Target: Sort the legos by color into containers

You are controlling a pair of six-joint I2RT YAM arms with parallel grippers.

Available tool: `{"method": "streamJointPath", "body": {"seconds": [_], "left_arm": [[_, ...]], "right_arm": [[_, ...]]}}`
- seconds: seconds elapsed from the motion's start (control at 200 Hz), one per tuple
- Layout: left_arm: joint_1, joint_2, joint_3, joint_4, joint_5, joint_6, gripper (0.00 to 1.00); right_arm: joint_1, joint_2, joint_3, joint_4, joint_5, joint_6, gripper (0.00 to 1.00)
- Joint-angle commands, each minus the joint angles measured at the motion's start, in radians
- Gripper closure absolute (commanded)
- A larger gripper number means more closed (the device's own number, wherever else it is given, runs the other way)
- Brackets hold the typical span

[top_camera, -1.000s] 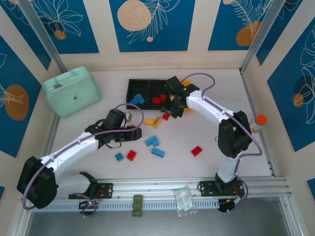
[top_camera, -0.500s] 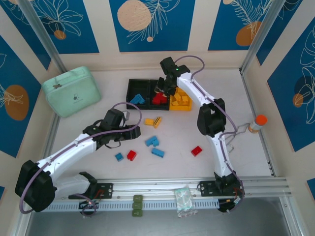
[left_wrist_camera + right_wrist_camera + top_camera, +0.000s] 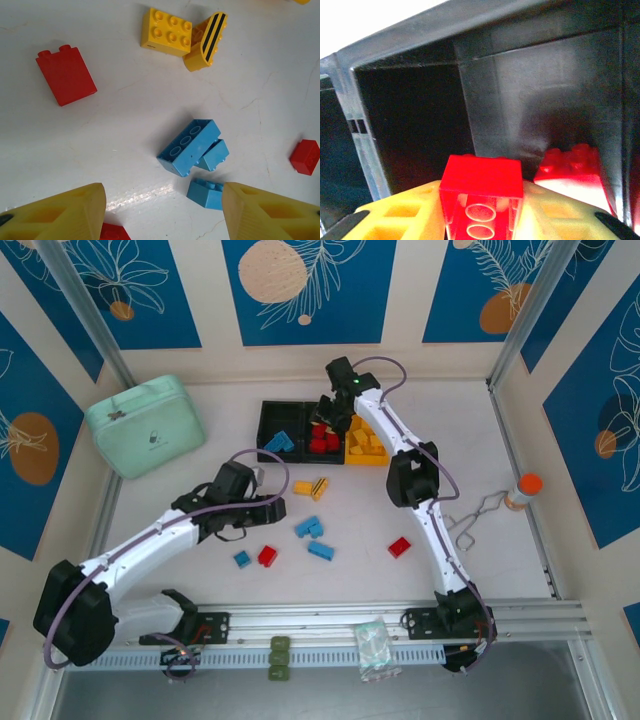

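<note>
Red lego [image 3: 480,175] in the grasp of the right gripper [image 3: 480,205], black container [image 3: 535,85] just ahead; left gripper [image 3: 162,200] released, blue legos [image 3: 190,146] ahead.

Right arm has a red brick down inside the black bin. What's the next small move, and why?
Probably open the right gripper fully and let the held red brick drop. It is gripped low inside the middle black bin, and a loose red brick lies there already, so this looks like the right bin.
</note>
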Motion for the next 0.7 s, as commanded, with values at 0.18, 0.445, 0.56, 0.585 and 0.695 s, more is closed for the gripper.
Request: {"method": "streamJointPath", "body": {"seconds": [0.18,0.445,0.56,0.585,0.695], "left_arm": [[0.011,0.022,0.008,0.006,0.007,-0.016,0.38],[0.012,-0.006,0.012,-0.012,-0.023,-0.023,0.38],[0.015,-0.013,0.012,-0.035,-0.049,-0.032,0.37],[0.016,-0.012,0.012,-0.040,-0.053,-0.035,0.37],[0.025,0.001,0.019,-0.062,-0.071,-0.045,0.37]], "right_arm": [[0.000,-0.005,0.054,-0.017,-0.016,-0.016,0.51],[0.031,-0.193,-0.072,-0.011,0.035,-0.111,0.52],[0.052,-0.340,-0.246,0.042,0.050,-0.149,0.51],[0.057,-0.375,-0.291,0.058,0.048,-0.154,0.51],[0.072,-0.549,-0.534,0.165,0.023,-0.170,0.50]]}}
